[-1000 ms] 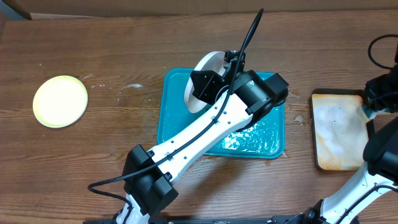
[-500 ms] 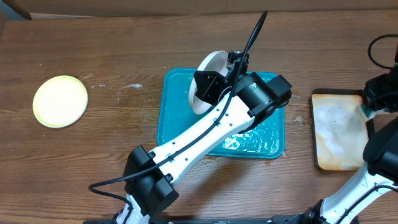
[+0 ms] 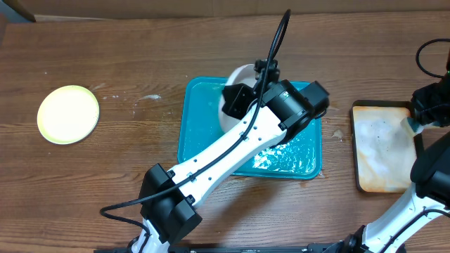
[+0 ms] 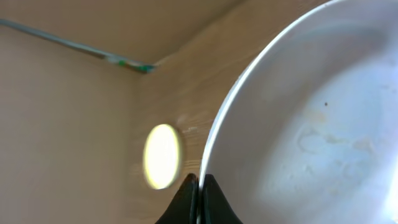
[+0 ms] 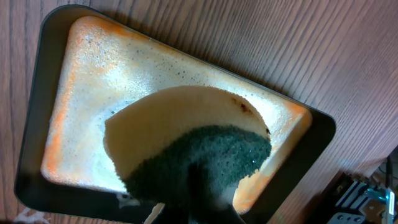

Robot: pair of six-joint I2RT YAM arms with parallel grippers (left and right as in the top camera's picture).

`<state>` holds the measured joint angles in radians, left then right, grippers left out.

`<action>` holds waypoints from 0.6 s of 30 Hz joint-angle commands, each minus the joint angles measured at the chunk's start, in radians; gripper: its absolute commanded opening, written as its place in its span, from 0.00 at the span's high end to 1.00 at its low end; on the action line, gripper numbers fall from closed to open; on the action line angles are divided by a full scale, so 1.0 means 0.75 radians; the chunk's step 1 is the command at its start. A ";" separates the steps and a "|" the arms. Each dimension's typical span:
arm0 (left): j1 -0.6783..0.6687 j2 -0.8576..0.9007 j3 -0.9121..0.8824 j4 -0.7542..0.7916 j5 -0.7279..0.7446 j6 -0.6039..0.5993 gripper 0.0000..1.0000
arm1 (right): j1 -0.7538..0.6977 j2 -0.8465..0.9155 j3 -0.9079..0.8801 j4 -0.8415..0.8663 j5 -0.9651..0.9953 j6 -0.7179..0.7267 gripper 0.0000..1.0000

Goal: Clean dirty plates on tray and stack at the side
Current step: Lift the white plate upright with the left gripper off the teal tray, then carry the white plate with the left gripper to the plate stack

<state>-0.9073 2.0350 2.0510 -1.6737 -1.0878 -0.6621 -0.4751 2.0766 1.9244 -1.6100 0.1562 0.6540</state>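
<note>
On our wooden table, the left gripper pinches a tilted white plate over the teal tray. Our right gripper clamps a sponge above the foamy tray.

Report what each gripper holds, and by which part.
Left gripper pinches the white plate by its rim. Right gripper holds the sponge by its dark green scouring edge.

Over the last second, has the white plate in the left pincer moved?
Yes. In the overhead view the white plate has shifted rightward, away from the left rim of the teal tray.
</note>
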 commanded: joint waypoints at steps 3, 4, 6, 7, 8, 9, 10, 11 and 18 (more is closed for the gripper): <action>0.076 0.007 0.035 -0.021 -0.074 -0.034 0.96 | 0.006 -0.061 0.025 -0.003 -0.001 0.000 0.96; 0.090 0.007 0.035 -0.022 -0.035 -0.069 0.96 | 0.006 -0.061 0.025 -0.006 -0.001 0.001 0.96; 0.105 0.007 0.035 -0.019 0.015 -0.077 0.96 | 0.006 -0.061 0.025 -0.002 -0.001 0.001 0.96; 0.112 0.007 0.035 -0.009 0.058 -0.097 0.96 | 0.006 -0.061 0.025 0.001 -0.001 0.001 0.96; 0.129 0.007 0.035 0.038 0.195 -0.094 0.96 | 0.006 -0.061 0.025 0.002 -0.001 0.000 0.96; 0.147 0.007 0.036 0.069 0.304 -0.091 0.96 | 0.006 -0.061 0.025 0.002 -0.001 -0.005 0.96; 0.170 0.007 0.036 0.111 0.431 -0.090 0.96 | 0.006 -0.061 0.025 0.001 -0.001 -0.009 0.96; 0.194 0.007 0.036 0.158 0.558 -0.087 0.96 | 0.006 -0.061 0.025 0.002 -0.002 -0.009 0.96; 0.361 -0.033 0.036 0.511 1.137 0.086 0.96 | 0.006 -0.061 0.025 0.003 -0.002 -0.020 0.96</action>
<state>-0.6857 2.0350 2.0544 -1.3228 -0.4706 -0.6468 -0.4751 2.0766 1.9244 -1.6100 0.1562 0.6498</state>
